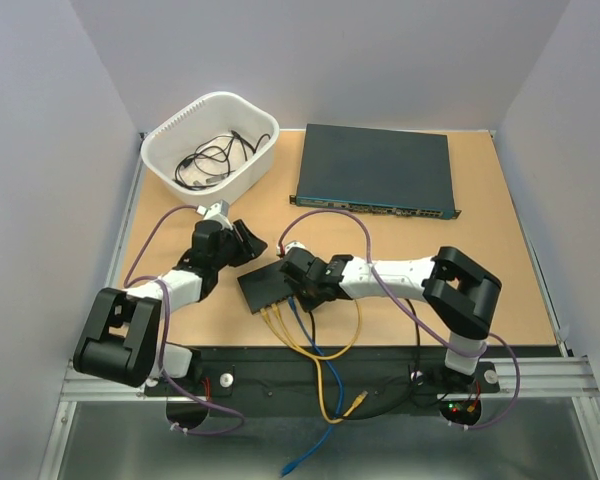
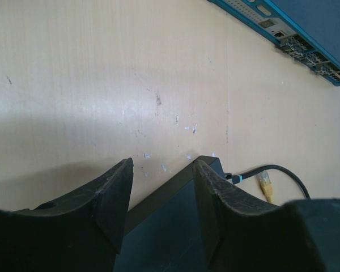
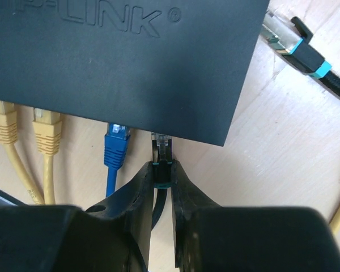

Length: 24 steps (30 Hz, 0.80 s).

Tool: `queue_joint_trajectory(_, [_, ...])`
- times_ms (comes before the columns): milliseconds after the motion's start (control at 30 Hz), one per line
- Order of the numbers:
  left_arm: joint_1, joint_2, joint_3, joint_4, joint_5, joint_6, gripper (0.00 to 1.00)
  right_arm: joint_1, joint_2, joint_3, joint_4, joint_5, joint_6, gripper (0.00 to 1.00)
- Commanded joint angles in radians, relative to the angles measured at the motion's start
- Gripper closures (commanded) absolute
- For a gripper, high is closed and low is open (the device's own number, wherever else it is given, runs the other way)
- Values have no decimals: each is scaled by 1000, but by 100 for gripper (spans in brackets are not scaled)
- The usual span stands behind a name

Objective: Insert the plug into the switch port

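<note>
The small black switch box (image 1: pixel 265 287) lies between the two arms and fills the top of the right wrist view (image 3: pixel 119 62). My right gripper (image 3: pixel 162 173) is shut on a black plug with a teal band (image 3: pixel 162 153). The plug's clear tip is at the switch port (image 3: pixel 161 136) in the box's near edge, just right of a blue plug (image 3: pixel 115 144); how deep it sits is hidden. Two yellow plugs (image 3: pixel 45 127) sit further left. My left gripper (image 2: pixel 161 170) is open, its fingers in the air near the box's far edge (image 2: pixel 207 164).
The large dark unit (image 1: pixel 375 170) stands at the back. A white basket (image 1: pixel 210 145) with cables is at the back left. A second black teal-banded plug (image 3: pixel 306 54) and a loose yellow plug (image 2: pixel 265 184) lie beside the box. Yellow and blue cables (image 1: pixel 320 380) hang over the front edge.
</note>
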Motion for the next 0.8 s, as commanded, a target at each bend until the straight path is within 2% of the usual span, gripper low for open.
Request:
queue_joint_trajectory(0, [6,19,60,30,28,22,43,1,40,48,-65,87,-3,100])
queue_joint_trajectory(467, [6,122,147,4,17,22,44,-14,183,243,-257,165,-20,100])
queue_joint_trajectory(767, [6,162,152,4,14,29,46,-42,246,350,-340,206,-29,99])
